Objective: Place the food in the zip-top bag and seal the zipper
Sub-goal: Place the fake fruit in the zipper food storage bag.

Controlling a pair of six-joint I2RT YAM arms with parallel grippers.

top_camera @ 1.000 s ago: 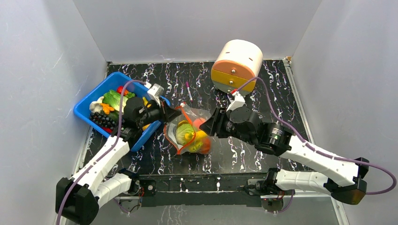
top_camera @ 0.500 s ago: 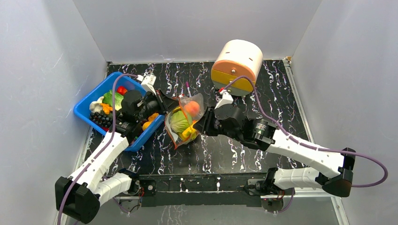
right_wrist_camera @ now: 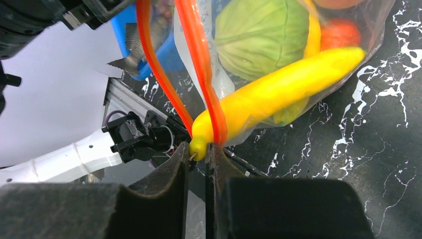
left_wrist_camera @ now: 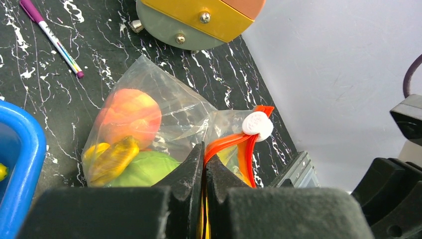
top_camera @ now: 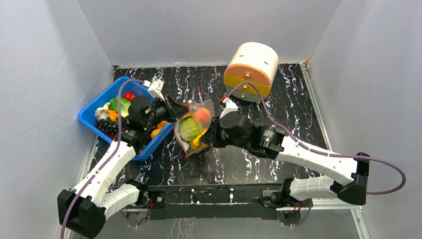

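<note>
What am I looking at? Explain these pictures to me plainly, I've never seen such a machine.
Two robot arms are bolted to a black table. One picture looks down from above; the other two come from cameras on each wrist. The left hand is shut on the orange zipper of a clear zip-top bag holding toy food. The right hand pinches the bag's other edge. A blue bin, a pen and a round drawer box lie nearby.
</note>
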